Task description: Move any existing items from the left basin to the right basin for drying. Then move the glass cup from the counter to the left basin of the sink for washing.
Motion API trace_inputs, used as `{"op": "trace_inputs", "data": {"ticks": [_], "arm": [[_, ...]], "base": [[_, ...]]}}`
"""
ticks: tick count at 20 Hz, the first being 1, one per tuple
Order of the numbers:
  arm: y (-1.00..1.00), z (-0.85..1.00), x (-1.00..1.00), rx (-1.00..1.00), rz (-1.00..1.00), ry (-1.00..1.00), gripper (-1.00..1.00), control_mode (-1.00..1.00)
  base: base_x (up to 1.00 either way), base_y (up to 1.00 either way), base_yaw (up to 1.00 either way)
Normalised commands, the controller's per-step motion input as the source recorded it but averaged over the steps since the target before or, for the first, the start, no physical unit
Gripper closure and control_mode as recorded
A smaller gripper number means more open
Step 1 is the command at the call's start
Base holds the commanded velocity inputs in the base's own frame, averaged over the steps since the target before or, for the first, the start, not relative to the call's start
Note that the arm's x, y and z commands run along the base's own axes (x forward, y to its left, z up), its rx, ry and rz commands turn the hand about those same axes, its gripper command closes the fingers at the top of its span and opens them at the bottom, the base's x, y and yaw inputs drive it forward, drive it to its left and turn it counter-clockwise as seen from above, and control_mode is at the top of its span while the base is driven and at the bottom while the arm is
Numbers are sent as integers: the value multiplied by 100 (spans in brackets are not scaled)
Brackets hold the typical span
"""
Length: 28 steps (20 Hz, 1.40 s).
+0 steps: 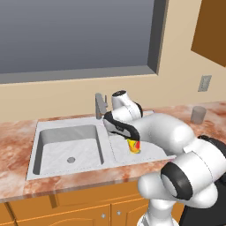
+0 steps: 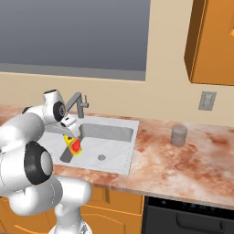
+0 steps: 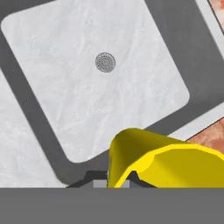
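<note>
Marbled countertop [image 2: 192, 155] carries the sink [image 1: 35, 132] at frame centre. Tool [image 1: 132, 143] is closed on the yellow cup [image 1: 133, 146], held over the right basin [image 3: 87, 87]. First step is in hand; next, lower and release. Glass cup [image 2: 178, 135] waits at right.

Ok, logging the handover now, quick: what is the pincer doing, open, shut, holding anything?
Pincer: shut on the yellow cup, held over the right basin.
</note>
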Motion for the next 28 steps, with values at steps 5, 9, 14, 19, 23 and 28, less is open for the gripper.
{"op": "trace_inputs", "data": {"ticks": [5,9,14,19,23,28], "arm": [[-72,0,10,0,2,0,100,-100],[-60,-5,31,2,9,0,100,-100],[-43,-16,48,1,9,0,100,-100],[-23,-29,49,0,9,1,100,-100],[-12,-23,45,0,8,1,100,-100],[-3,-26,31,0,8,4,100,-100]], "base": [[0,0,0],[0,0,0],[0,0,0],[0,0,0],[0,0,0],[0,0,0]]}}
